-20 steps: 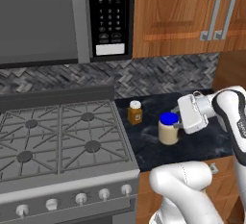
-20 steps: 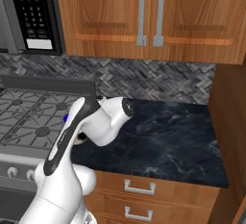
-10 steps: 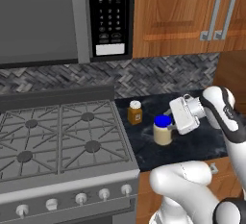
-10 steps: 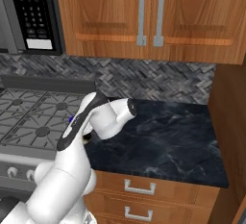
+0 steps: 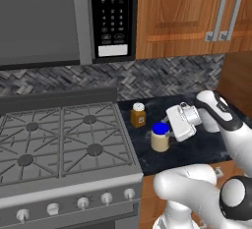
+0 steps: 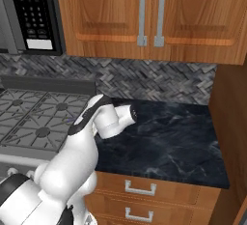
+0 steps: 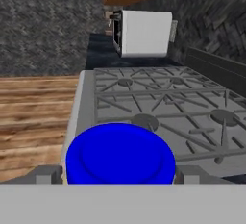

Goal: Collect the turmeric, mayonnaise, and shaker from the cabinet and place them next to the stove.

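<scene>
Holding the mayonnaise (image 5: pixel 160 136), the end effector (image 5: pixel 172 135) sits w/ its white hand tilted down toward the jar's blue lid. In the hand view the two dark fingertips (image 7: pixel 47 174) stand wide apart, one on each side of the lid (image 7: pixel 120 154), gripping the jar. The jar is held upright over the dark marble tabletop (image 5: pixel 206 147), close to the stove (image 5: pixel 64 147) edge.

Beyond the end effector, toward the backsplash, the turmeric (image 5: pixel 138 114) stands upright near the mayo, apart from it, also beside the stove. Nothing sits btwn the end effector and the mayo lid.

Other things around: stove grates and burners spread past the jar in the hand view, w/ a white toaster-like box (image 7: pixel 143 33) farther off. Front knobs (image 5: pixel 82 203) line the range below. Microwave (image 5: pixel 66 19) hangs above the burners; panelled cupboards (image 5: pixel 197 14) w/ metal handles sit above the tabletop. In the right base view the arm (image 6: pixel 103 120) blocks both jars; drawers (image 6: pixel 144 190) lie under the tabletop.
</scene>
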Robot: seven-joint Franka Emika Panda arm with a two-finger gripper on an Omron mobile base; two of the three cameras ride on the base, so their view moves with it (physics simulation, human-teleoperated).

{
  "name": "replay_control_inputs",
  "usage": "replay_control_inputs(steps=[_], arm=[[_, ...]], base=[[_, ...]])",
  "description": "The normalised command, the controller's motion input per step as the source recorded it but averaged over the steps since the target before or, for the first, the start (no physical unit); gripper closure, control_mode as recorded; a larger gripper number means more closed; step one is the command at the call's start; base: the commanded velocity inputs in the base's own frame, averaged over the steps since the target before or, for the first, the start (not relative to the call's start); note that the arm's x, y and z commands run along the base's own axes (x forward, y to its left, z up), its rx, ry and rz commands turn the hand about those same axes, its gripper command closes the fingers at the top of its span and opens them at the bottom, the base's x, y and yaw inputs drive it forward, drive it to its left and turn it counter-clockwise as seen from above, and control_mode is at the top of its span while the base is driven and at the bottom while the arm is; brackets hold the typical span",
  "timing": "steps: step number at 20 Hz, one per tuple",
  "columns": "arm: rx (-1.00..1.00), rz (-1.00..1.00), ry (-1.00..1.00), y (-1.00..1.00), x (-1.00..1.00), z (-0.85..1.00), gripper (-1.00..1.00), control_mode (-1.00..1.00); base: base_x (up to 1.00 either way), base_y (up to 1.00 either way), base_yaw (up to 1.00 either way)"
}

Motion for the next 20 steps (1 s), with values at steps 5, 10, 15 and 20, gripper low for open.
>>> replay_control_inputs(steps=[5,10,15,20], arm=[[0.03,0.0,0.0,0.1,0.25,-0.26,1.0,-1.0],[0.0,0.0,0.0,0.1,0.24,-0.22,1.0,-1.0],[0.0,0.0,0.0,0.08,0.2,-0.18,1.0,-1.0],[0.0,0.0,0.0,0.08,0.19,-0.2,1.0,-1.0]], base=[[0.0,0.0,0.0],[0.0,0.0,0.0],[0.0,0.0,0.0],[0.0,0.0,0.0]])
